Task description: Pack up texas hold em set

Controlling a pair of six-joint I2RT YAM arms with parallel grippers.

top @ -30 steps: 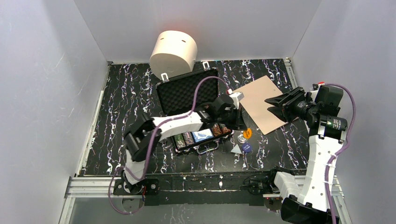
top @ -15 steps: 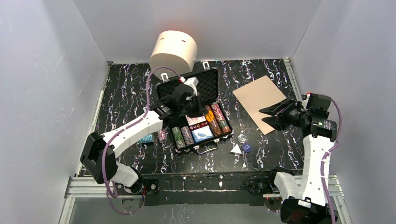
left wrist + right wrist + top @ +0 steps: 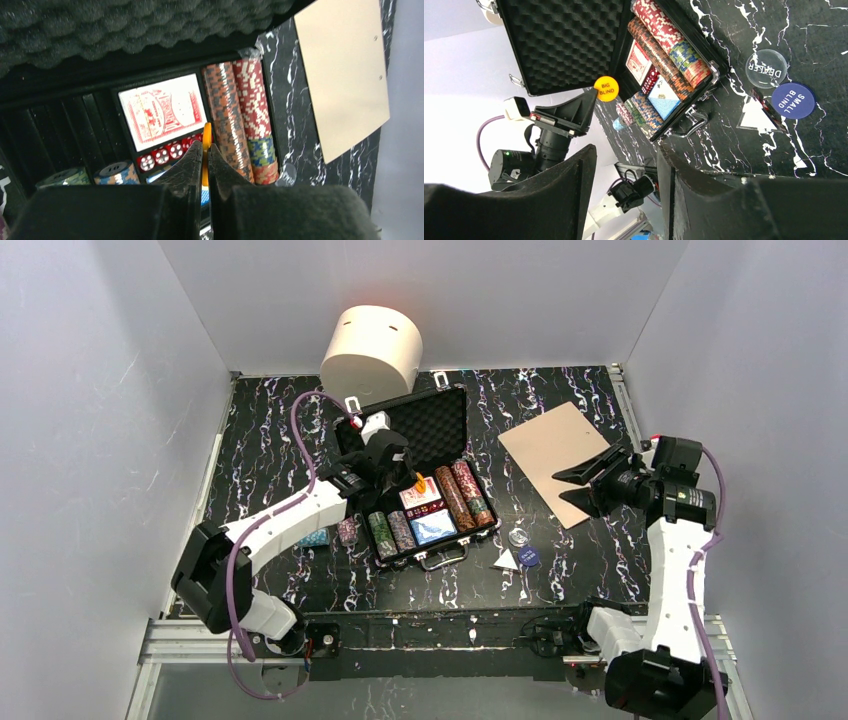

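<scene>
While loose chips [image 3: 347, 530] lie left of the open case [image 3: 440, 428], the left claw [image 3: 416, 478] at mid-frame pinches the yellow button [image 3: 606, 88] on edge, just above the cards [image 3: 164, 111] and dice [image 3: 162, 156]. Its resting place looks to be straight below. At far right, the right claw [image 3: 558, 487] hangs spread and empty, well apart.

A black surface [image 3: 270, 440] is veined with white and purple marbling. The small black ribbed briefcase [image 3: 440, 425] is lined with charcoal egg-crate foam. Red-and-white and orange-and-grey striped poker-chip stacks [image 3: 230, 120] are shown beside a red-patterned card deck [image 3: 162, 110] and red, white-pipped dice [image 3: 162, 156]. A round orange-yellow plastic button [image 3: 606, 88] is lettered in black, a round blue disc [image 3: 793, 100] in white.
</scene>
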